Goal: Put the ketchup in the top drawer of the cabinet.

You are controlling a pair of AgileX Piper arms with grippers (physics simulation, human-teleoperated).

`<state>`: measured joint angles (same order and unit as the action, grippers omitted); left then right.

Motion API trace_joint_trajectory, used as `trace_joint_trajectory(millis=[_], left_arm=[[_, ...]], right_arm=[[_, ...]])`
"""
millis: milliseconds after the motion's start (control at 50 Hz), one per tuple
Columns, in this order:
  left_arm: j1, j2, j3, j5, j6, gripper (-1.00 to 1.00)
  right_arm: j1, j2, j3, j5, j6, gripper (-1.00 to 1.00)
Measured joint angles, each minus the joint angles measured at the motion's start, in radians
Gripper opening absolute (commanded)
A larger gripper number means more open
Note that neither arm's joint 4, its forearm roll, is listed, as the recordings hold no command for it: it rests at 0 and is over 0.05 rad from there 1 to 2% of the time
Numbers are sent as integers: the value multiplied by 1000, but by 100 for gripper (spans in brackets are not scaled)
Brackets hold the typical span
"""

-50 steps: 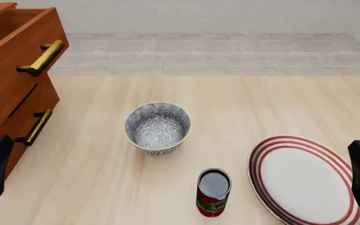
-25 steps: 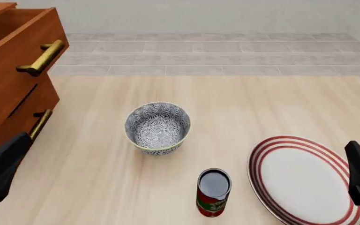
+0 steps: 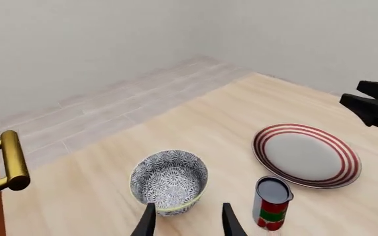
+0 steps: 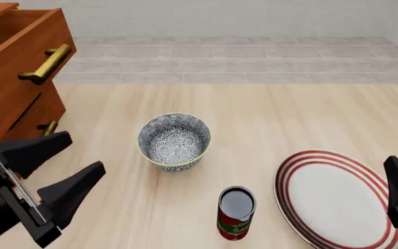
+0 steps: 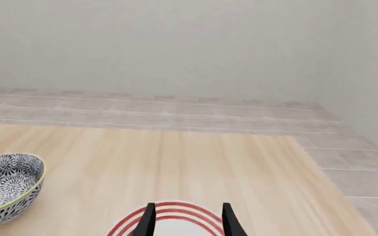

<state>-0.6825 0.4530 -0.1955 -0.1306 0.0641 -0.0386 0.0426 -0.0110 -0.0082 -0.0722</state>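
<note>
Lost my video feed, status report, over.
Left gripper open, empty. Right gripper open over plate. Ketchup upright on table; top drawer open. Bowl near path.

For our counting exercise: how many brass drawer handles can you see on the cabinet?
2. One handle is on the open top drawer; a second handle is on the drawer below, partly behind the left gripper. The cabinet is cut off, so more may be hidden.

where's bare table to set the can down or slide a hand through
Bare wood runs across the far side of the table, beyond the bowl and the plate. A clear lane lies between bowl and plate. It is tight between the ketchup and the plate rim, and the left tool crowds the corner by the cabinet.
</note>
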Motion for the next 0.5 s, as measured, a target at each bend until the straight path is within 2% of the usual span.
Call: trace_joint_trajectory(millis=[280, 500], left_arm=[[-108, 218, 1, -193, 7, 100], [-162, 330, -18, -276, 11, 100]], right_arm=[[1, -22, -2, 18, -12, 100], [1, -31, -2, 25, -15, 100]])
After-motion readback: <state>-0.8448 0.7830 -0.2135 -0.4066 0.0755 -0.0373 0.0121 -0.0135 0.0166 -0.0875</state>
